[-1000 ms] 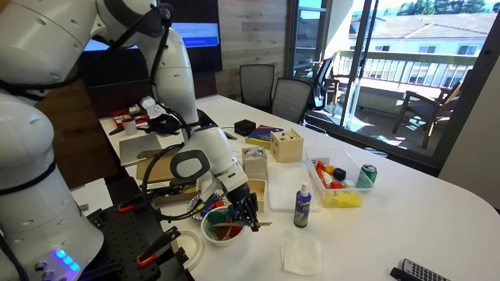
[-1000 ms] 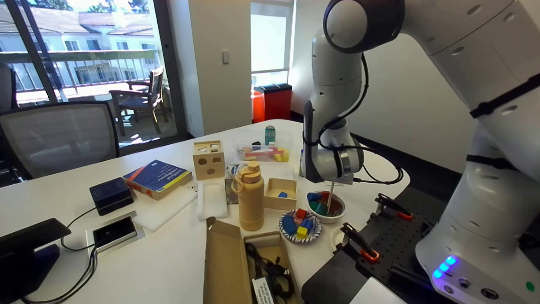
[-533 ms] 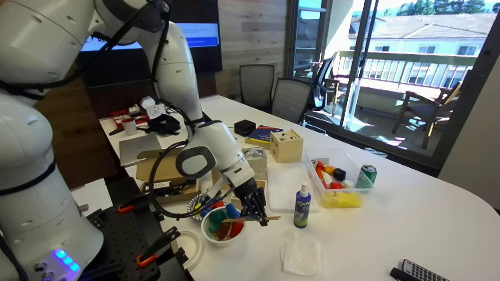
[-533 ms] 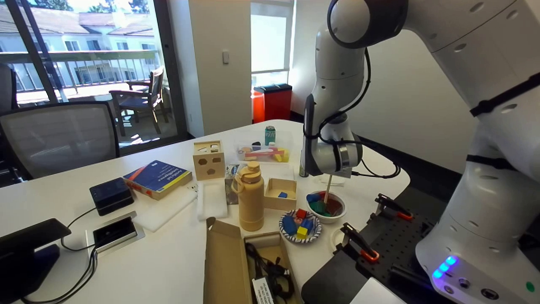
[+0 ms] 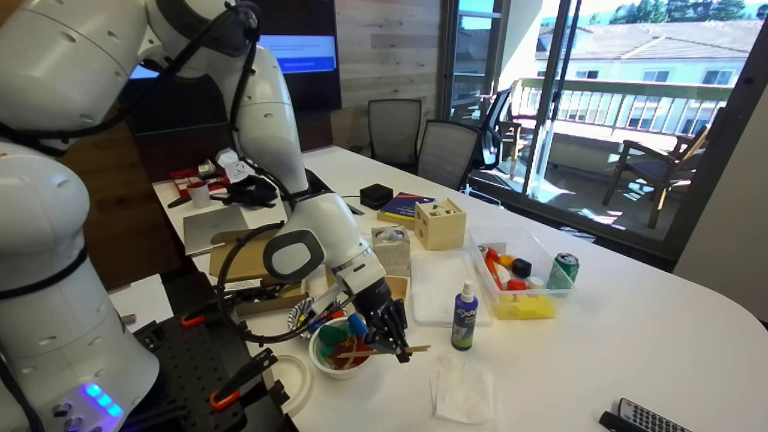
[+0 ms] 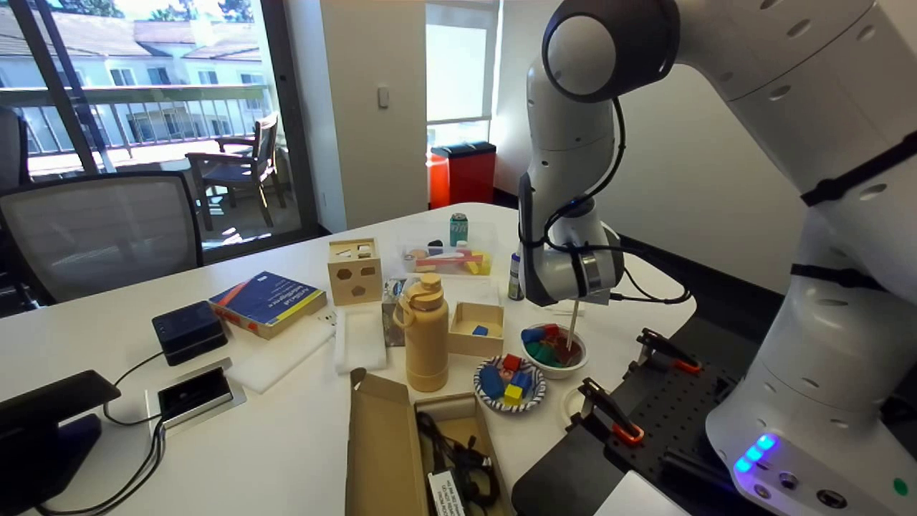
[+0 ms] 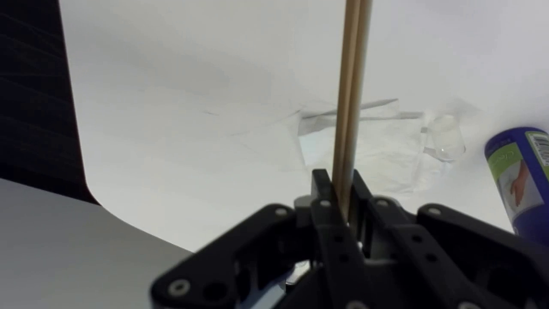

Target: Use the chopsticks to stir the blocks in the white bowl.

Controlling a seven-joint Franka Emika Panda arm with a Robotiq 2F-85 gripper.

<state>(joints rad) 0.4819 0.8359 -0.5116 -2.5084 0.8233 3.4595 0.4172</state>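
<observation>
Chopsticks (image 7: pixel 354 94): pale, wood-coloured pair lying side by side, pinched together by the hand (image 7: pixel 339 178), its jaws narrowed right down onto them. Free ends poke out past the grip on the side away from the white bowl (image 6: pixel 559 373); working tips lie within the bowl's outline in both exterior views. Touching the contents or just above: unclear.

Handling, my guess: light, stiff lengthwise, smooth enough to roll or scissor under side load; tips might snap if wedged. Holding both shafts as one, partway along, seems sound. Lower would be steadier but risks bumping the rim. Small, easy sweeps called for.

In the bowl: green block (image 5: pixel 332 333), blue block (image 5: pixel 358 326), red block (image 6: pixel 551 330), crowded together. Reads as mid-stir; how well mixed, hard to judge.

Outward: patterned bowl (image 6: pixel 506 408) just beside, yellow block (image 6: pixel 513 394) among others in it. Further off on the desk (image 5: pixel 558 360), upright spray bottle (image 5: pixel 464 318) and, farther still, a green can (image 5: pixel 564 271).
</observation>
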